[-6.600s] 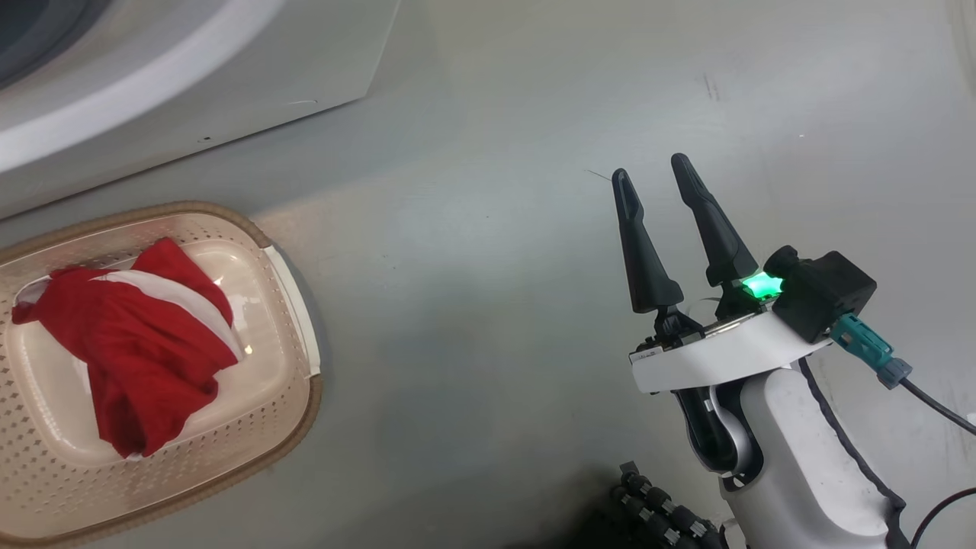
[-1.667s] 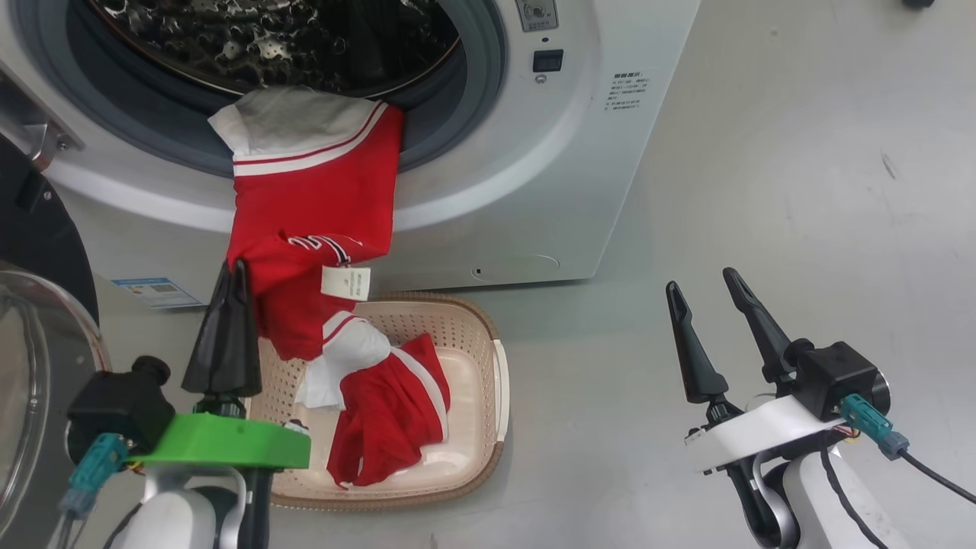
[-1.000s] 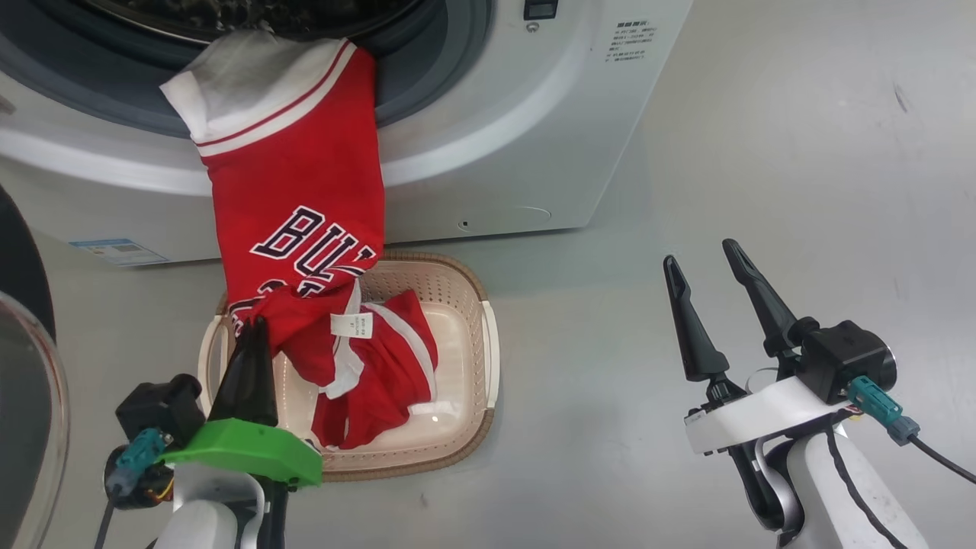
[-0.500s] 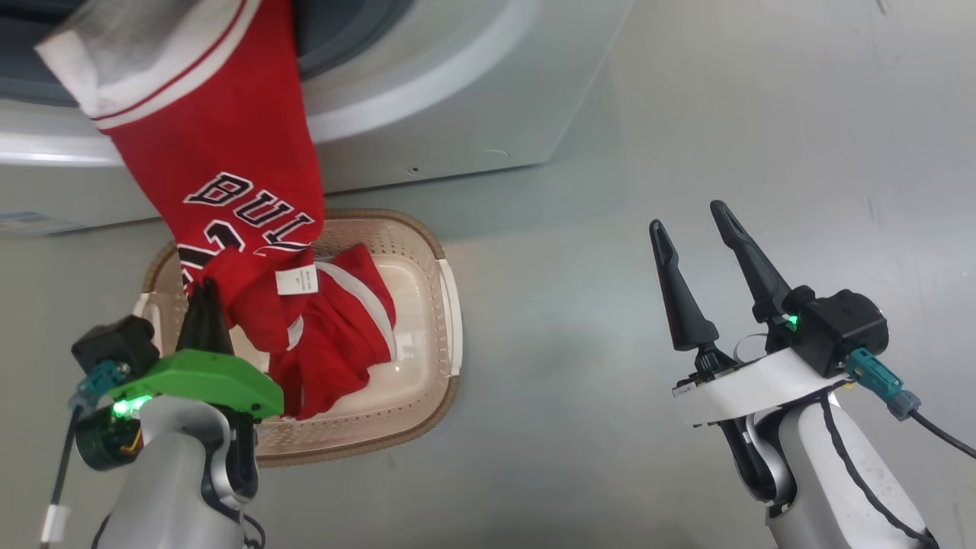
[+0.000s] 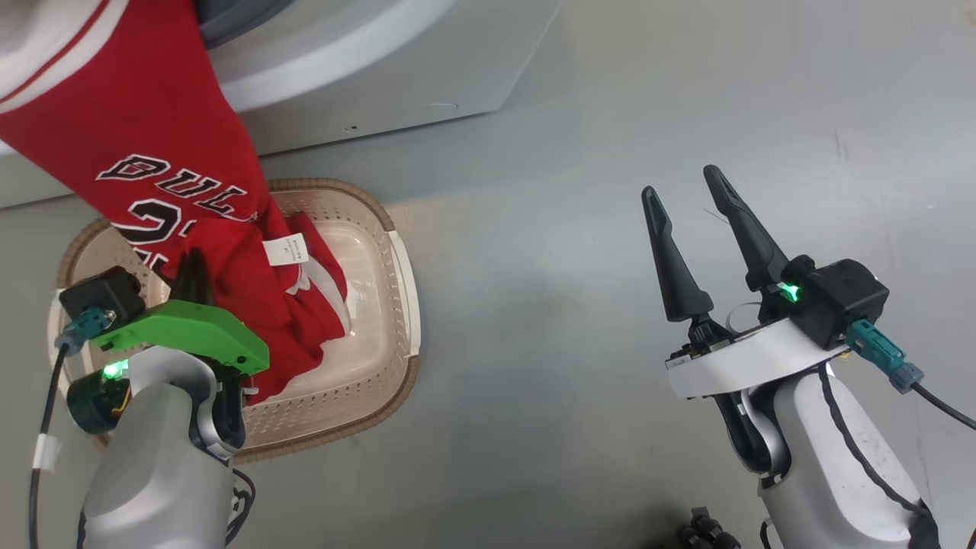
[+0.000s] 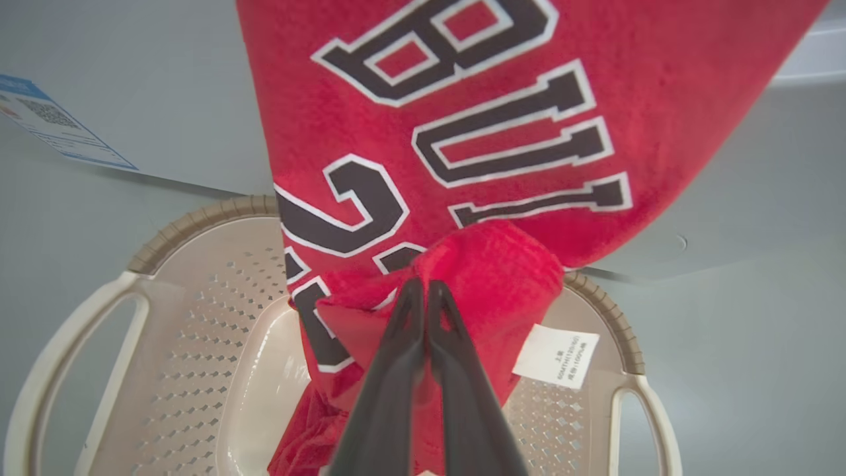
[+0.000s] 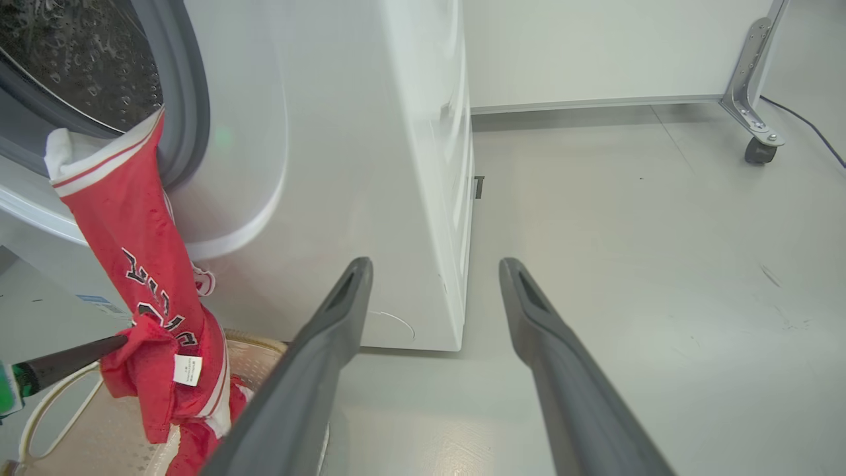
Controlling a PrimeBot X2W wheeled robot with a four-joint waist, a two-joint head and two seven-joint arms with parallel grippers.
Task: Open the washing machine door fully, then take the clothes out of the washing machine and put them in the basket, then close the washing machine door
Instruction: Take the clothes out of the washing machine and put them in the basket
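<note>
A red jersey (image 5: 145, 152) of the clothes hangs from the washing machine (image 5: 396, 84) mouth down into the cream basket (image 5: 402, 305). My left gripper (image 5: 192, 263) is shut on a bunched fold of it just above the basket. In the left wrist view the closed gripper (image 6: 420, 287) pinches red fabric (image 6: 462, 119) over the basket rim (image 6: 198, 218). More red cloth (image 5: 305, 335) lies in the basket. My right gripper (image 5: 680, 183) stands open over bare floor, holding nothing. The right wrist view shows this gripper (image 7: 434, 264), the jersey (image 7: 142, 244) and the drum (image 7: 73, 53). The washing machine door is out of view.
The basket sits on the grey floor (image 5: 534, 305) right in front of the machine. A blue label (image 6: 59, 125) marks the machine's lower front. A metal leg with a caster (image 7: 753, 142) and a cable stand by the far wall.
My left gripper has drawn the jersey down and further out of the drum, toward the basket. The head camera has tilted down. The right gripper has stayed open in place.
</note>
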